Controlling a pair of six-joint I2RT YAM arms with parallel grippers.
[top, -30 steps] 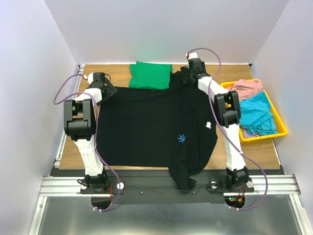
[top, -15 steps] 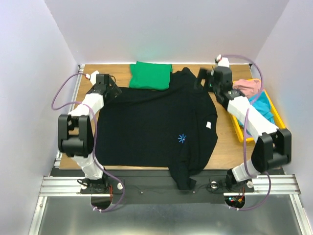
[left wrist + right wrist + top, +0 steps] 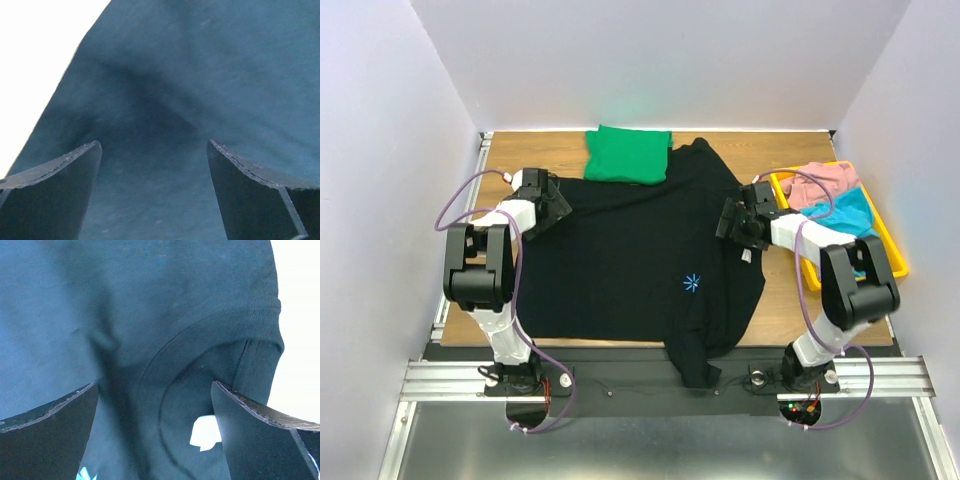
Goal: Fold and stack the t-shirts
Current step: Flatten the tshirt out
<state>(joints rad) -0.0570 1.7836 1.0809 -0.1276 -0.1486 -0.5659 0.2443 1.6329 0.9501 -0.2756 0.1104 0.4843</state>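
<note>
The large black t-shirt [image 3: 630, 250] lies spread flat on the table, with its light-blue starburst [image 3: 692, 284] and white neck tag [image 3: 746, 256] showing. One sleeve [image 3: 695, 362] hangs over the front edge. The plain green t-shirt [image 3: 628, 154] lies folded at the back, touching the black one. My left gripper [image 3: 552, 205] is open, low over the shirt's left edge; black cloth [image 3: 165, 100] fills the space between its fingers [image 3: 155, 150]. My right gripper [image 3: 730, 220] is open over the collar; its view [image 3: 155, 390] shows the neck rim and the tag [image 3: 205, 432].
A yellow tray [image 3: 895, 250] stands at the right edge of the table, holding a pink cloth [image 3: 825, 182] and a teal cloth [image 3: 850, 235]. The right arm's forearm passes over the tray's left rim. White walls close in the back and sides.
My right arm has swung from the back of the table, out to the right, then down to the collar. My left gripper has shifted slightly nearer and onto the shirt's left edge.
</note>
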